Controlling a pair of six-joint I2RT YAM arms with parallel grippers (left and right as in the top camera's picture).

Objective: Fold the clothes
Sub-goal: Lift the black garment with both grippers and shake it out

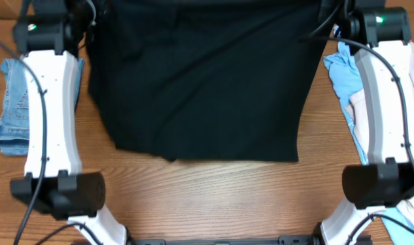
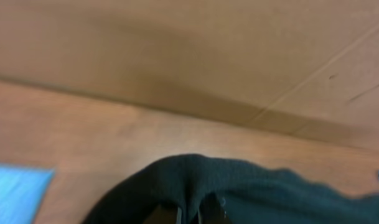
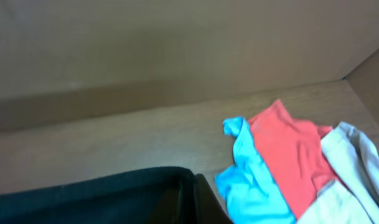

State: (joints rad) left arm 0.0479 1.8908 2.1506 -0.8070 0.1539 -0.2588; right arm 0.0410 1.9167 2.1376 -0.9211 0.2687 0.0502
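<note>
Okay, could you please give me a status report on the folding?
Status: left pincer and right pincer each shut on black garment, far edge. Garment held up in the air. Nothing on top; jeans left, light blue cloth right.

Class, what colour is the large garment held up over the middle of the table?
The garment is plain black, seen best in the overhead view.

The T-shirt (image 1: 200, 82) hangs above the bench (image 1: 213, 197), filling the upper centre of the overhead frame between the left arm (image 1: 50, 116) and the right arm (image 1: 387, 109). The jeans (image 1: 13, 102) lie at the left edge, outside the left arm; a heap of garments (image 1: 339, 68) lies at the right edge, partly hidden by the right arm.
</note>
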